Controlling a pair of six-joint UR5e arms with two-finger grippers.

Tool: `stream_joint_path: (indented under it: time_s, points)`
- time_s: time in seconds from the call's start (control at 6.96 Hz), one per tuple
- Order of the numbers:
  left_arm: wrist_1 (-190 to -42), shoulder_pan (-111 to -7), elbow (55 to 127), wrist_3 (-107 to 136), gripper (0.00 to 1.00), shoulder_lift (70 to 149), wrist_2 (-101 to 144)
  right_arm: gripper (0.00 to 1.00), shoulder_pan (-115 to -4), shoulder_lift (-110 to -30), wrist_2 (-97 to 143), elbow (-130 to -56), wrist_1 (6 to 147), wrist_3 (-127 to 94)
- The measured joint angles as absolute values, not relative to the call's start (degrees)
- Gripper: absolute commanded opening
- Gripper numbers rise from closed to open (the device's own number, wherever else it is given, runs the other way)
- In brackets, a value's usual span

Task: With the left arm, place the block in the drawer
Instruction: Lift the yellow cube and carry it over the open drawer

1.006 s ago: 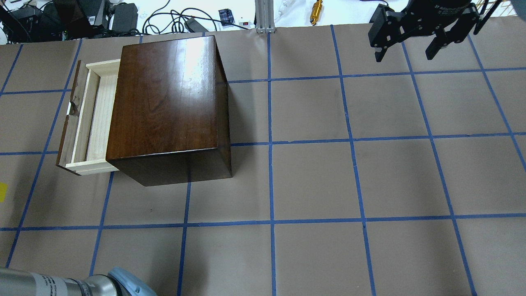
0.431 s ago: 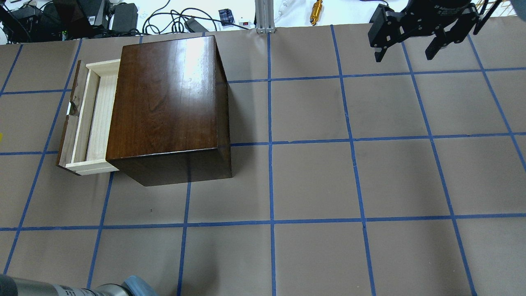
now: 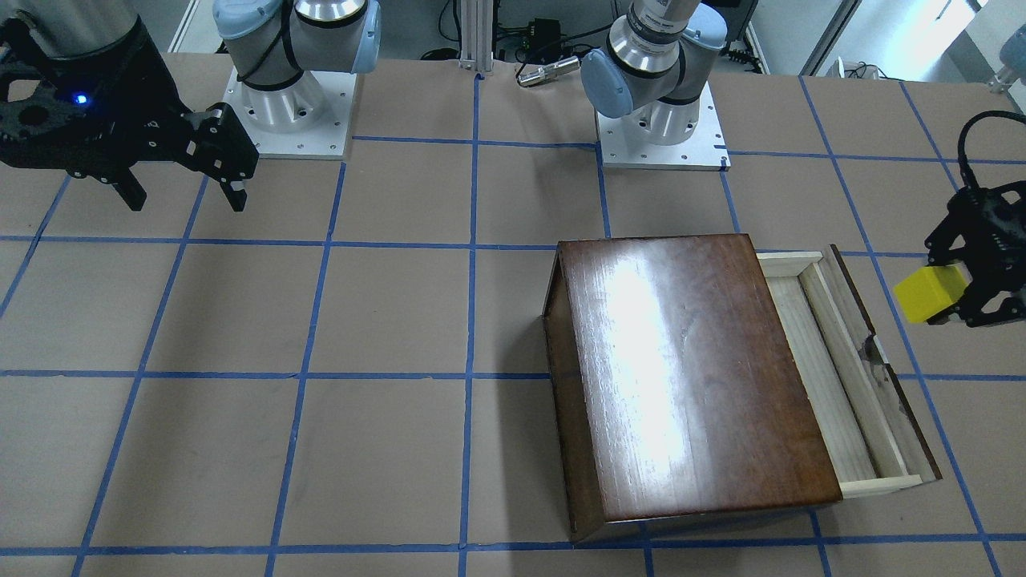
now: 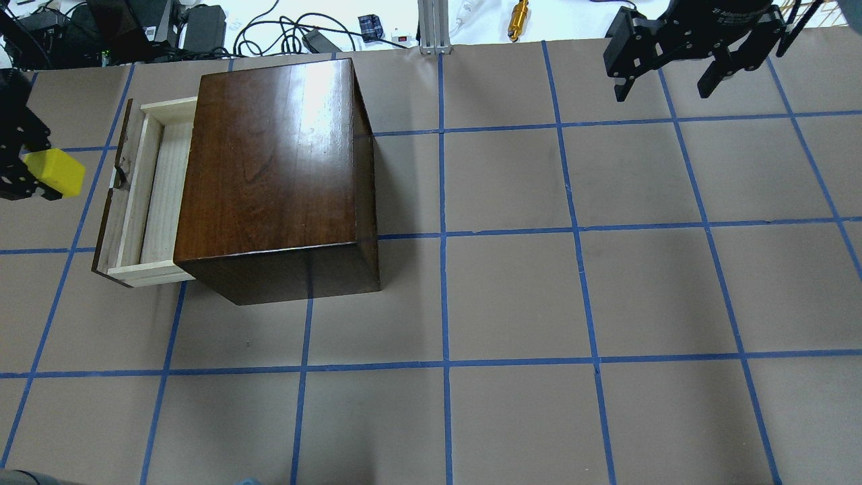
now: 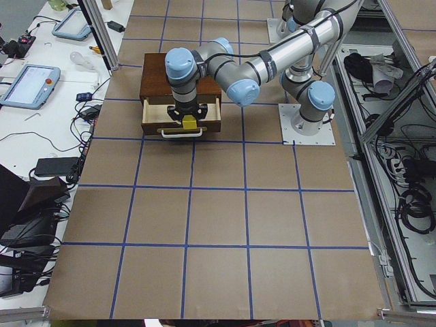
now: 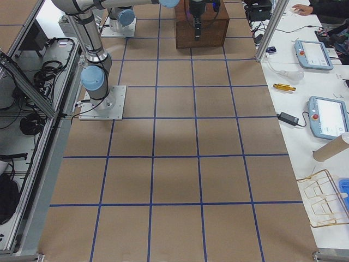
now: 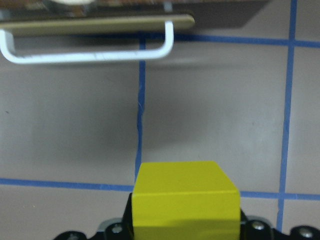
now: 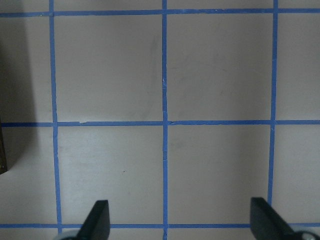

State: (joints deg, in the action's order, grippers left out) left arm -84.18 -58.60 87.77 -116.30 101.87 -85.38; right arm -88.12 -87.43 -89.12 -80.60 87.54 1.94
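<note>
The yellow block (image 4: 59,172) is gripped in my left gripper (image 4: 40,172), which is shut on it at the overhead view's left edge. It hangs above the table just outside the dark front panel (image 4: 111,215) of the open drawer (image 4: 158,195). The front view shows the block (image 3: 930,292) in the left gripper (image 3: 944,290), to the right of the drawer (image 3: 826,361). The left wrist view shows the block (image 7: 185,200) short of the whitish handle (image 7: 90,52). The drawer's pale tray is empty. My right gripper (image 4: 667,84) is open and empty, far off at the back right.
The dark-brown cabinet (image 4: 269,162) stands at the left back of the table, its drawer opening towards the table's left end. Cables and gear (image 4: 168,27) and an aluminium post (image 4: 431,27) lie beyond the far edge. Both arm bases (image 3: 657,128) stand on the robot's side.
My left gripper with the yellow block has moved along the left edge, away from the robot, and into the overhead view beside the drawer front. The left arm's elbow has left the bottom corner. The right arm has not moved.
</note>
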Motion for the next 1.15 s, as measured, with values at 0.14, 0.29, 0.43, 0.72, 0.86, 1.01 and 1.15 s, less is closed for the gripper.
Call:
stream_joint_path:
  time_s: [0.14, 0.29, 0.43, 0.72, 0.86, 1.01, 1.15]
  points:
    - [-83.83, -61.76, 87.89, -112.57, 0.00, 102.25, -85.37, 1.00, -88.13, -87.45, -89.12, -80.60, 87.54, 1.94]
    - [-83.09, -64.09, 88.17, -109.58, 0.00, 102.78, -85.40, 1.00, -88.13, -87.44, -89.12, -80.60, 87.54, 1.95]
    - [-82.30, -65.47, 88.58, -108.23, 0.00, 103.22, -85.40, 1.00, -88.10, -87.42, -89.12, -80.60, 87.54, 1.99]
    - [-80.08, -66.40, 90.47, -108.38, 0.00, 104.03, -85.37, 1.00, -88.12, -87.39, -89.18, -80.60, 87.54, 2.02]
    - [-78.11, -66.49, 91.70, -108.64, 0.00, 104.34, -85.30, 1.00, -88.14, -87.37, -89.20, -80.60, 87.54, 2.02]
    - [-76.76, -66.51, 92.75, -108.83, 0.00, 104.62, -85.27, 1.00, -88.15, -87.37, -89.21, -80.60, 87.54, 2.02]
    - [-75.91, -66.51, 93.39, -109.12, 0.00, 104.90, -85.26, 1.00, -88.15, -87.38, -89.21, -80.60, 87.54, 2.02]
